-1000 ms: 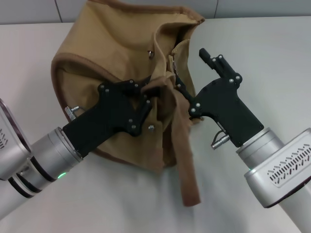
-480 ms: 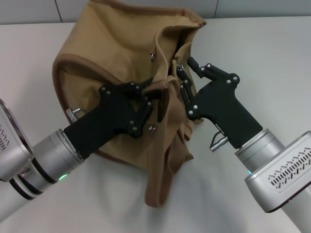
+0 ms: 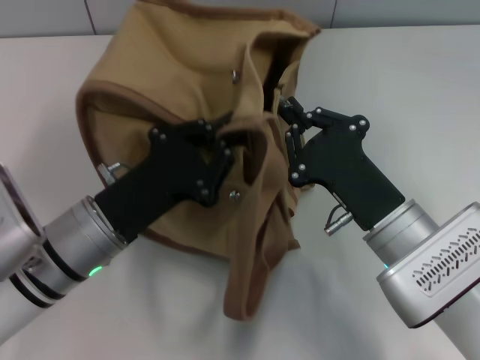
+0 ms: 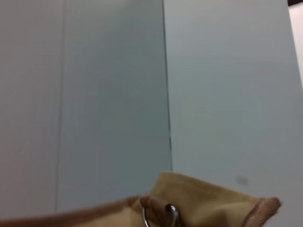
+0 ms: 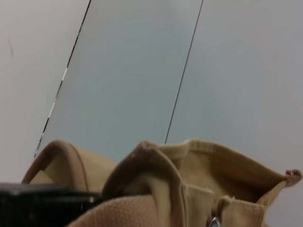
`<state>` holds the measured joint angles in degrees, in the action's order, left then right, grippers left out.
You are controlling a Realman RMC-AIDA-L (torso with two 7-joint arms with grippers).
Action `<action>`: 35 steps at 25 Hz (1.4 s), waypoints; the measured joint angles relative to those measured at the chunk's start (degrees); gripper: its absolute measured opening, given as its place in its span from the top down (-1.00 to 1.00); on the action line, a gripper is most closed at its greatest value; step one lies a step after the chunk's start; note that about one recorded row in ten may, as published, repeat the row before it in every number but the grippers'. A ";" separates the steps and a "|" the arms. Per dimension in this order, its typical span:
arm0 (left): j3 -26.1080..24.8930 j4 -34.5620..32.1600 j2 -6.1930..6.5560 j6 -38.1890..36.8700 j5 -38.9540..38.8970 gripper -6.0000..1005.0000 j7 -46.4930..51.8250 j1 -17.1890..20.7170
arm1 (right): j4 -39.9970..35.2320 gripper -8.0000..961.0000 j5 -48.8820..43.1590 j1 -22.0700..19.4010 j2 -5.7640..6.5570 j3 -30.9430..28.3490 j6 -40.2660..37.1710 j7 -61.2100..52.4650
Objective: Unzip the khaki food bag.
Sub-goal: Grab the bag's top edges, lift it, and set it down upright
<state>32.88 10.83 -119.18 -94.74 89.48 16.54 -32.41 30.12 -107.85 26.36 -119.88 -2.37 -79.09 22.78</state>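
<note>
The khaki food bag lies slumped on the white table, its top opening facing right. My left gripper is shut on a fold of the bag's fabric by a strap handle, which hangs down towards the front. My right gripper is shut at the zipper edge of the opening, where the metal pull sat; the pull still shows at its fingertips. The left wrist view shows a tan edge of the bag with a metal ring. The right wrist view shows the bag's rim.
The white table extends to the right of the bag and in front of it. A grey panelled wall stands behind the table. A silver snap shows on the bag's upper face.
My right gripper was open at the zipper edge; it closed there. The loose strap swung from the right to hang lower left. The left gripper kept its hold.
</note>
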 joint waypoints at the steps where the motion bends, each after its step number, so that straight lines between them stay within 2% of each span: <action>1: -0.99 0.26 0.00 -0.86 0.00 0.61 0.07 0.06 | -0.08 0.99 0.00 -0.13 0.00 0.00 0.01 0.01; 12: -12.27 5.40 0.00 -6.25 -0.09 0.59 0.94 1.17 | -1.80 0.99 0.00 -2.39 0.00 -0.01 0.06 -0.40; 14: -16.25 6.78 0.00 -7.37 -0.10 0.59 3.47 2.64 | -2.68 0.99 0.04 -2.79 0.00 -0.08 -0.04 -0.92; 18: -20.08 7.73 0.00 -7.66 -0.23 0.58 9.42 4.08 | -5.86 0.99 0.43 -3.25 -0.01 -1.07 -0.72 -4.13; 26: -23.41 7.37 0.01 -7.12 -0.78 0.56 12.70 7.77 | -12.95 0.99 0.44 -2.73 0.00 -2.94 -3.03 -11.36; 35: -23.38 6.96 0.01 -3.53 -0.59 0.55 13.36 10.37 | -13.55 0.99 0.20 -1.91 0.00 -2.58 -3.12 -11.61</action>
<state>9.49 17.79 -119.18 -98.27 88.88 29.90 -22.03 16.57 -107.65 24.45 -119.88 -4.95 -82.21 11.17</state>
